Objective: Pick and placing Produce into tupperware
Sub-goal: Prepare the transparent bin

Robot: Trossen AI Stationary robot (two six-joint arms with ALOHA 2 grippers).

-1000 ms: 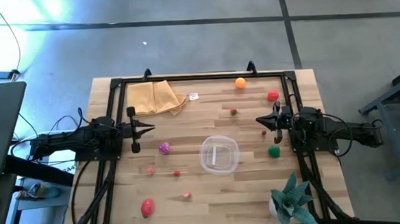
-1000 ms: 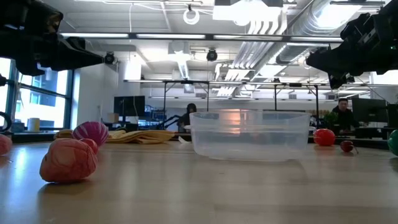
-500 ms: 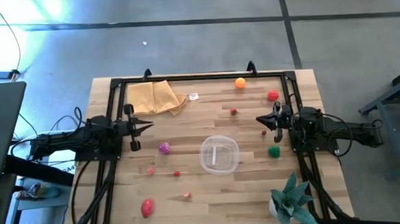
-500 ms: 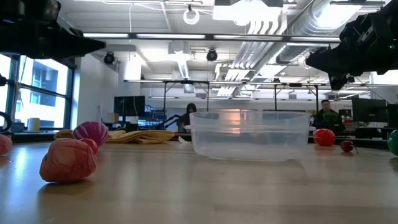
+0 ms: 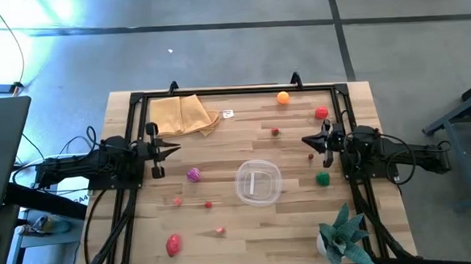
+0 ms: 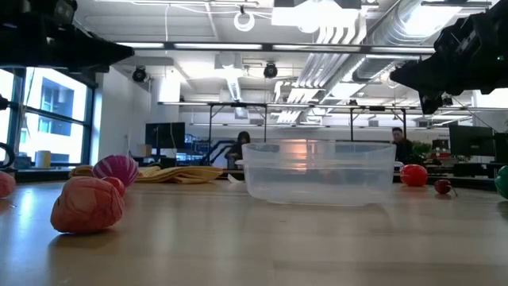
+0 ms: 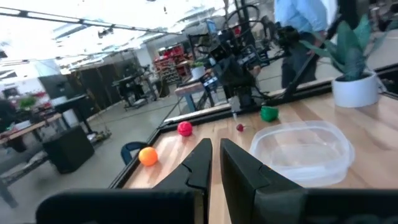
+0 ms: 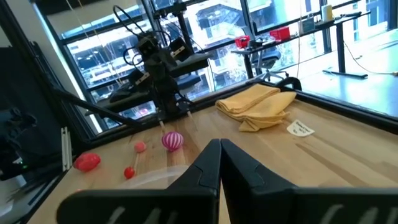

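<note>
The clear round tub [image 5: 259, 182] stands on the wooden table between the two arms; it also shows in the low view [image 6: 319, 171] and the left wrist view [image 7: 301, 152]. Toy produce lies scattered around it. An orange piece [image 5: 283, 98], a red one [image 5: 322, 112] and a green one [image 5: 323, 177] lie at the right. A magenta one [image 5: 193, 175] and a red one [image 5: 174, 245] lie at the left. My left gripper [image 5: 176, 149] is shut and empty above the table's left side. My right gripper [image 5: 305, 141] is shut and empty above the right side.
A tan folded cloth [image 5: 184, 114] lies at the far left. A spiky green potted plant [image 5: 342, 233] stands at the near right corner. A black frame [image 5: 217, 92] runs along the table's edges. A small white tag [image 5: 228, 114] lies beside the cloth.
My left gripper has gone up a little, as the low view shows, and has stayed shut. A person in the room behind the table has walked toward the left.
</note>
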